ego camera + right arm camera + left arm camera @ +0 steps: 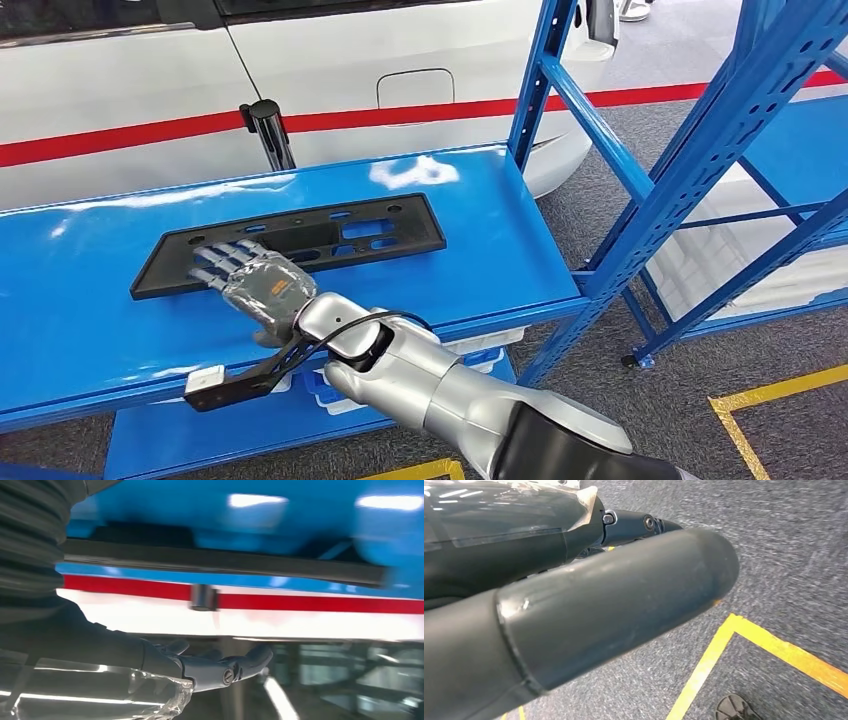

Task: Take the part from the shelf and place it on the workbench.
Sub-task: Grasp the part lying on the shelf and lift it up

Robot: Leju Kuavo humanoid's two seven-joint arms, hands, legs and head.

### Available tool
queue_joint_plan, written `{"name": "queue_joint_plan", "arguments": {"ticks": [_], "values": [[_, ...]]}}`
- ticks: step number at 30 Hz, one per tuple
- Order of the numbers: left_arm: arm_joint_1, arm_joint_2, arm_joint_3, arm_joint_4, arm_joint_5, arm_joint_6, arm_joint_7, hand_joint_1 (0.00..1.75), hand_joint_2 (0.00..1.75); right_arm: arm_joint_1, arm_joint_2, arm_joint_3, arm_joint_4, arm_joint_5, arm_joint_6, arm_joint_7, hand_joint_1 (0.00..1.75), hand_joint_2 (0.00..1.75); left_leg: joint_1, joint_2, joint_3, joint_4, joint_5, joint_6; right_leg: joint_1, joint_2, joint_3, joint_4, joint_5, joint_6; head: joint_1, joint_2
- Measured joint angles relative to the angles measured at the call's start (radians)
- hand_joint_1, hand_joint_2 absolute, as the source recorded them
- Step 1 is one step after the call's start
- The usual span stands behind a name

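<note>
Currently the reach-and-grasp step was in hand: my right hand (255, 285) lay over the left end of the black part (290, 243), fingers (222, 260) spread flat and not yet closed on it. The part rested flat on the blue shelf (480, 250). My judgement: the next move called for curling the fingers around the part's near edge before lifting. My left hand (574, 625) hung over grey floor; its state could not be determined. A white car (400, 70) stood behind the shelf.
</note>
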Motion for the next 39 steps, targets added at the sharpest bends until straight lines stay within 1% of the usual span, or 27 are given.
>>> {"name": "queue_joint_plan", "arguments": {"ticks": [4, 7, 12, 17, 18, 21, 22, 30, 39], "values": [[0.000, -0.004, 0.010, 0.000, 0.001, 0.011, 0.023, 0.00, 0.00, -0.030, -0.009, -0.033, 0.118, 0.026, -0.049, 0.070, 0.00, 1.75, 0.000, 0.000, 0.000, 0.000, 0.000, 0.001, 0.000, 0.000, 0.000, 0.000, 0.001, 0.002, 0.000, 0.000], [0.000, -0.007, 0.018, 0.000, 0.001, 0.012, 0.030, 0.00, 0.00, -0.049, -0.025, -0.059, 0.181, 0.039, -0.066, 0.109, 0.00, 1.75, 0.000, 0.000, 0.001, 0.000, 0.001, 0.001, 0.000, 0.000, 0.000, 0.000, 0.001, 0.002, 0.000, 0.000], [0.000, -0.009, 0.026, 0.000, 0.001, 0.012, 0.031, 0.00, 0.00, -0.070, -0.047, -0.096, 0.238, 0.061, -0.076, 0.148, 0.00, 1.75, 0.001, 0.001, 0.002, 0.000, 0.001, 0.001, 0.000, 0.000, 0.000, 0.000, 0.001, 0.002, 0.000, 0.000], [0.000, -0.009, 0.029, 0.000, 0.001, 0.011, 0.030, 0.00, 0.00, -0.084, -0.062, -0.119, 0.261, 0.067, -0.080, 0.159, 0.00, 1.75, 0.001, 0.001, 0.002, 0.000, 0.001, 0.001, 0.000, 0.000, 0.000, 0.000, 0.001, 0.002, 0.000, 0.000], [0.000, -0.009, 0.029, 0.000, 0.000, 0.010, 0.029, 0.00, 0.00, -0.085, -0.064, -0.121, 0.264, 0.067, -0.081, 0.161, 0.35, 1.75, 0.001, 0.001, 0.002, 0.000, 0.001, 0.001, 0.000, 0.000, 0.000, 0.000, 0.001, 0.002, 0.000, 0.000], [0.001, -0.009, 0.029, 0.000, -0.003, 0.006, 0.019, 0.00, 0.00, -0.085, -0.071, -0.134, 0.269, 0.069, -0.089, 0.170, 1.64, 1.75, 0.002, 0.001, 0.002, 0.000, 0.001, 0.001, 0.000, 0.000, 0.000, 0.000, 0.001, 0.002, 0.000, 0.000], [0.001, -0.009, 0.029, 0.000, -0.006, 0.004, 0.014, 0.00, 0.00, -0.083, -0.076, -0.140, 0.271, 0.071, -0.095, 0.171, 1.73, 1.75, 0.002, 0.001, 0.002, 0.000, 0.001, 0.001, 0.000, 0.000, 0.000, 0.000, 0.001, 0.002, 0.000, 0.000], [0.003, -0.007, 0.028, 0.000, -0.022, -0.015, -0.007, 0.00, 0.00, -0.063, -0.109, -0.186, 0.272, 0.088, -0.146, 0.165, 1.75, 1.75, 0.001, 0.001, 0.002, 0.000, 0.001, 0.001, 0.000, 0.000, 0.001, 0.000, 0.002, 0.002, 0.000, 0.000], [0.003, -0.007, 0.028, 0.000, -0.028, -0.022, -0.008, 0.00, 0.00, -0.059, -0.123, -0.204, 0.265, 0.098, -0.165, 0.154, 1.75, 1.75, 0.001, 0.001, 0.002, 0.000, 0.001, 0.001, 0.000, 0.000, 0.000, 0.000, 0.001, 0.002, 0.000, 0.000]]}}
